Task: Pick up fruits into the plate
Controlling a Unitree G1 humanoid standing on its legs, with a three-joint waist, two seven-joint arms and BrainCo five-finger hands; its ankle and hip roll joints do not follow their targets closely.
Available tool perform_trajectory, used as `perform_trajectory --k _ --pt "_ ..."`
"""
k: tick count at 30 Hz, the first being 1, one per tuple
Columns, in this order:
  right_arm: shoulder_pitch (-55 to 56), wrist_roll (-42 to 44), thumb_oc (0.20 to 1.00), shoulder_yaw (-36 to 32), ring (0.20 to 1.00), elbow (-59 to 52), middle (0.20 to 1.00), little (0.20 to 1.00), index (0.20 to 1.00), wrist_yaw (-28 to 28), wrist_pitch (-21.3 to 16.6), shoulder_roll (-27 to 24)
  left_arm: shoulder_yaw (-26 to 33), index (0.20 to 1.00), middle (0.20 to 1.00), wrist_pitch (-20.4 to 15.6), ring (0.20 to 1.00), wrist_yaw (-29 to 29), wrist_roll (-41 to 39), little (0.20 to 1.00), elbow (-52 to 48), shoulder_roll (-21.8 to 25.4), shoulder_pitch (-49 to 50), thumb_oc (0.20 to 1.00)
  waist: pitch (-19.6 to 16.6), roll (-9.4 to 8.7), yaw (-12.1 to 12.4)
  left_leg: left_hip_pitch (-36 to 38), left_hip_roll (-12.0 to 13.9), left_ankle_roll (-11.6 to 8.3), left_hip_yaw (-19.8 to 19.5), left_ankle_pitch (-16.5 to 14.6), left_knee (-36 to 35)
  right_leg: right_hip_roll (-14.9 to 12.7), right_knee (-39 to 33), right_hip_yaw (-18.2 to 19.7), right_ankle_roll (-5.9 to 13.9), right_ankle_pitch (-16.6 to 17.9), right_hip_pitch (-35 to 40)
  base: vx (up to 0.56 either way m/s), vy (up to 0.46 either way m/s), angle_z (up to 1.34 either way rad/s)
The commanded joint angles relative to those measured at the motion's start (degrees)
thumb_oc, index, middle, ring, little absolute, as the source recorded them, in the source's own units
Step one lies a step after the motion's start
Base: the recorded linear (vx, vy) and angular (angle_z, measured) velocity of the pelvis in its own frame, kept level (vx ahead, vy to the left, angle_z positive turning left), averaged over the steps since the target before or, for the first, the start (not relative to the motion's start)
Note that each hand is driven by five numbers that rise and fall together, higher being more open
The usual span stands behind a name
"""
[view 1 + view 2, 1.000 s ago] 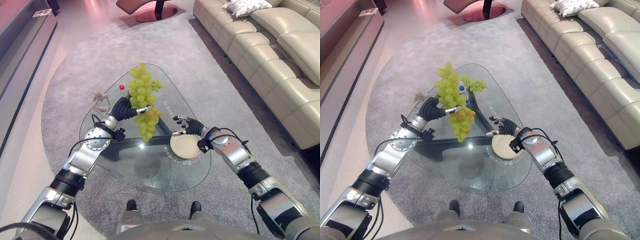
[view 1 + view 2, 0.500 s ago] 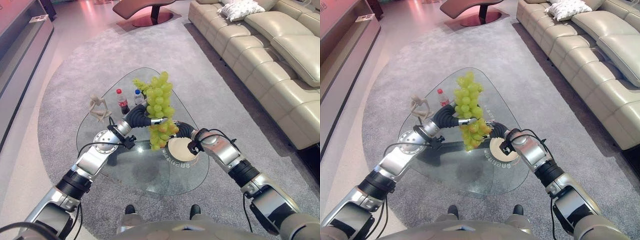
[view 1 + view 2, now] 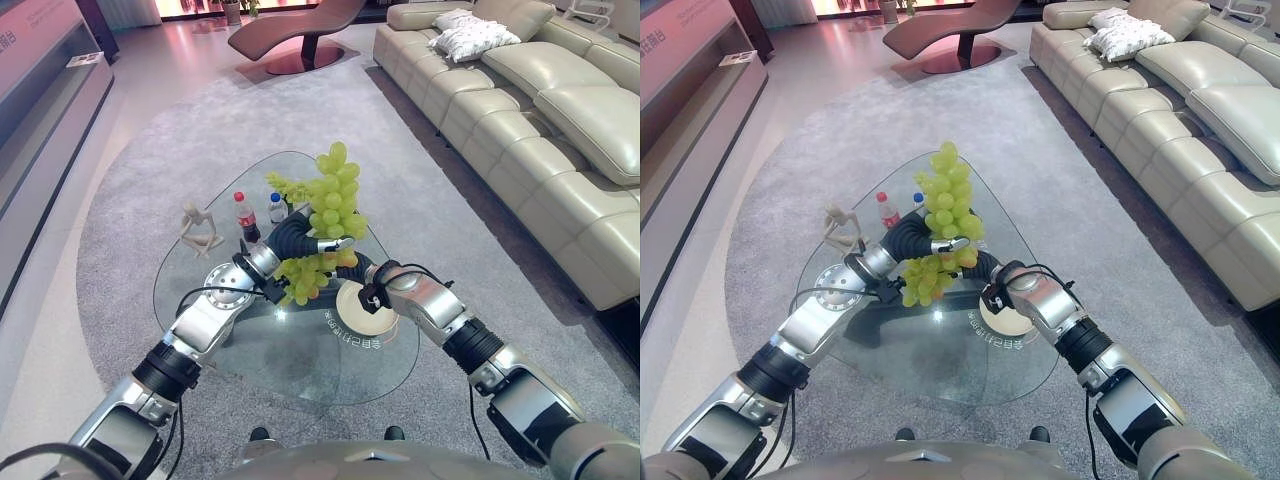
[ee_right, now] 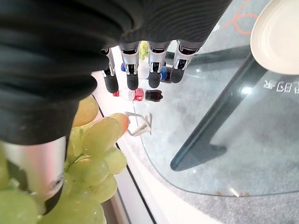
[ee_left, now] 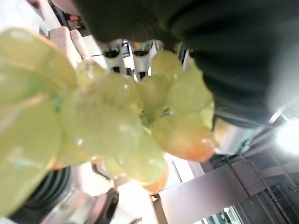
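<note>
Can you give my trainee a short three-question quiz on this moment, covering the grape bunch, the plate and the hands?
1. True or false: the left hand is shut on the large bunch of green grapes.
2. Multiple choice: where does the round cream plate lie? A) on the grey carpet, B) on the clear glass table, C) on the cream leather sofa.
3. Fill the blank: the right hand has its fingers ____ and holds nothing.

Key: 1 true. 2 B; the plate shows just beyond the right arm, with the grapes held above the table beside it. 3 straight, as the right wrist view shows.
</note>
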Motion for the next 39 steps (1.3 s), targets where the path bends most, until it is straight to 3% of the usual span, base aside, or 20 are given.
perform_trajectory --k 1,11,23,29,39 --pt "-6.03 4.81 1.0 1.05 1.0 -6.55 1.0 1.0 1.0 1.1 -1.12 2.44 -0.77 0.2 0.2 -1.86 0.2 1.89 -3.65 0.2 -3.57 -0.43 -5.37 0.2 -0.05 -1.66 0.91 -1.55 0.11 0.95 2.49 -3.0 2.7 -3.26 4.01 -6.38 0.81 -3.25 1.74 0.0 0.0 0.0" --pt "-3.89 12.88 1.0 0.87 1.0 -10.83 1.0 1.0 1.0 3.53 -0.05 2.51 1.4 0.2 0.2 -2.23 0.2 1.82 -5.74 0.2 -3.95 -0.4 -3.4 0.2 -0.54 -1.71 1.46 -1.17 0.61 0.6 3.64 -2.59 2.57 -3.64 4.06 -8.36 0.83 -3.01 2.27 0.0 0.0 -0.01" --pt "4.16 17.72 1.0 -7.24 1.0 -16.63 1.0 1.0 1.0 13.63 -4.25 -6.13 12.86 0.2 0.2 -1.5 0.2 -2.6 -14.41 0.2 -5.69 4.86 4.02 0.2 -1.23 -1.7 2.59 -1.38 1.11 0.0 4.92 -1.69 2.23 -4.36 3.04 -11.65 1.24 -1.81 2.83 0.0 0.003 -0.02" --pt "4.84 20.83 1.0 -9.06 1.0 -17.73 1.0 1.0 1.0 17.45 -5.36 -5.92 13.49 0.2 0.2 0.19 0.2 -5.39 -18.88 0.2 -4.75 4.16 4.09 0.2 -1.59 -1.59 2.25 -1.34 1.06 0.05 5.38 -1.77 2.26 -4.47 2.77 -12.09 1.28 -1.57 2.88 -0.01 0.002 0.0" --pt "5.73 23.58 1.0 -8.0 1.0 -19.63 1.0 1.0 1.0 19.23 -3.14 -4.34 11.89 0.2 0.2 0.54 0.2 -6.27 -17.44 0.2 -2.46 3.52 3.53 0.2 -1.85 -1.38 1.87 -1.08 1.05 0.23 6.22 -1.62 2.24 -4.43 2.49 -12.32 1.29 -1.25 3.0 0.0 0.0 0.0"
